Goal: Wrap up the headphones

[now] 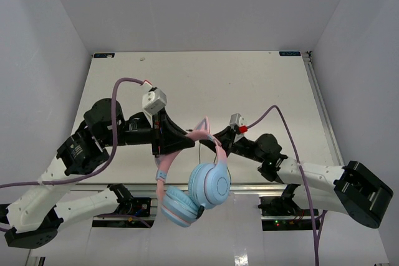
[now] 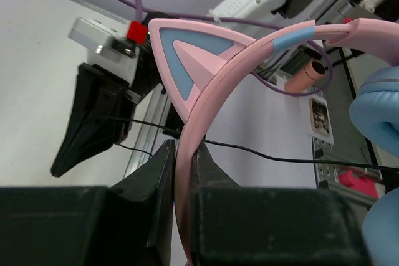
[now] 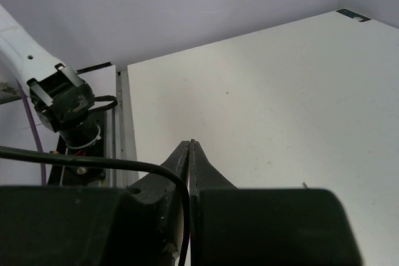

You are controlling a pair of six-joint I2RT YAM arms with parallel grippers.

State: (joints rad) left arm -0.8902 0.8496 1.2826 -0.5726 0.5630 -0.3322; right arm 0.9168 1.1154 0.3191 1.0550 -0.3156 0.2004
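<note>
The headphones hang in the air above the table's near edge, with the light blue ear cups low and the pink headband with its cat ear on top. My left gripper is shut on the headband, which runs up between its jaws. A thin black cord stretches across to my right gripper. In the right wrist view the cord curves down between the jaws, and the right gripper is shut on it with its tips touching. The ear cups are out of that view.
The white table lies under both arms, with a metal rail along its near edge. Thick purple arm cables loop over each arm. Grey walls close in the left, right and far sides.
</note>
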